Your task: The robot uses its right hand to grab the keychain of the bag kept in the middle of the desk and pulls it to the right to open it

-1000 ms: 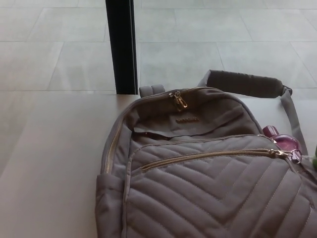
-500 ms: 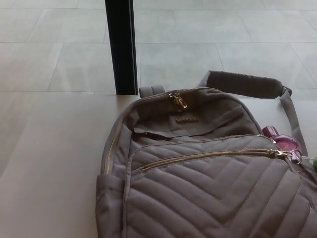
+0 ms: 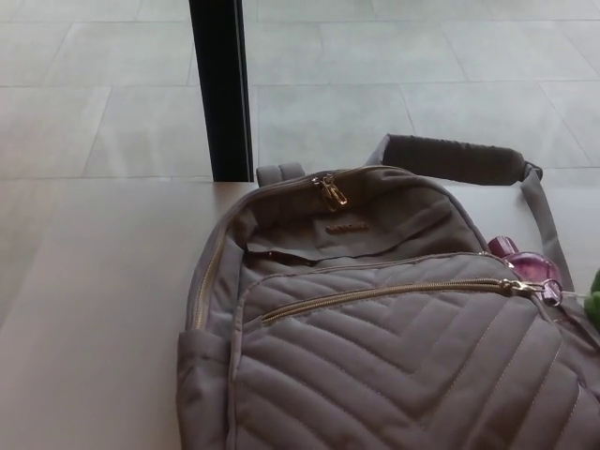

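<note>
A grey quilted backpack (image 3: 394,347) lies flat on the pale desk (image 3: 84,328), filling the lower right of the head view. Its front pocket zipper (image 3: 384,292) runs across with gold teeth and looks closed, the pull sitting at the right end. A pink and purple keychain (image 3: 530,267) hangs at that pull near the bag's right side. A second gold zipper pull (image 3: 331,192) sits at the top of the bag. Neither of my hands shows in the picture.
A black vertical post (image 3: 220,89) stands behind the desk's far edge, over a tiled floor (image 3: 84,94). The padded shoulder strap (image 3: 455,157) arcs off the bag's upper right. A small green thing (image 3: 593,302) peeks in at the right edge.
The whole picture has shifted slightly left and the green thing shows more at the right edge, so the camera has moved. The bag and keychain lie as before.
</note>
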